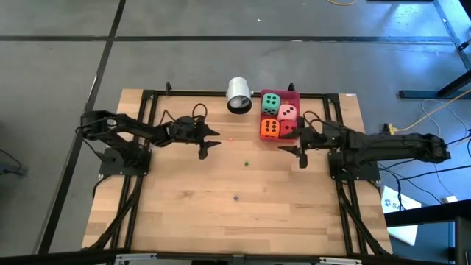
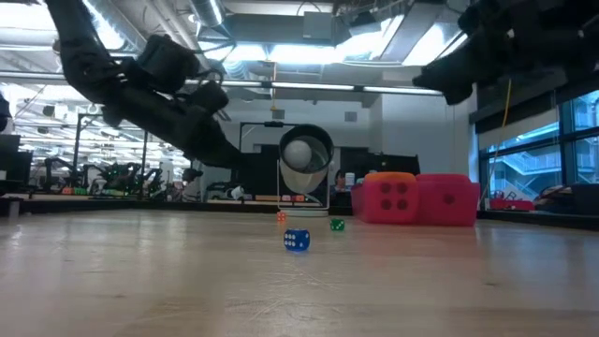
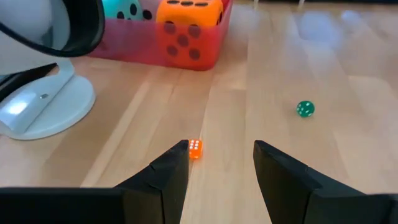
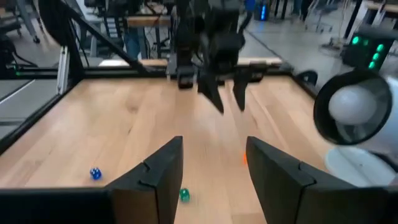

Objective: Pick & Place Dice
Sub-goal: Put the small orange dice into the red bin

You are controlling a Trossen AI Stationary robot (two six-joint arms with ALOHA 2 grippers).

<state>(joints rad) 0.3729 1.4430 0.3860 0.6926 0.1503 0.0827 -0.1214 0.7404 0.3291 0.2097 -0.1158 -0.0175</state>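
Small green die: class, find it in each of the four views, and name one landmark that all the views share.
High view: small green die mid-table, between the two arms.
Low view: just right of the small blue die.
Left wrist view: on bare wood, apart from the small orange die.
Right wrist view: on wood, close to the camera.
Shared landmark: white cup, held sideways in a stand.

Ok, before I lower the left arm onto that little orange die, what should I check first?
1. Left end effector open and empty: ok.
2. Small orange die centred between its fingers: not ok, it looks close to one fingertip.
3. Die touching that fingertip: no, the fingers are still well above the table.
4. Small green die clear of the approach: ok, well off to the side.
5. Right end effector open, empty and apart from the left arm: ok.
6. Red tray and white cup out of the way: ok.
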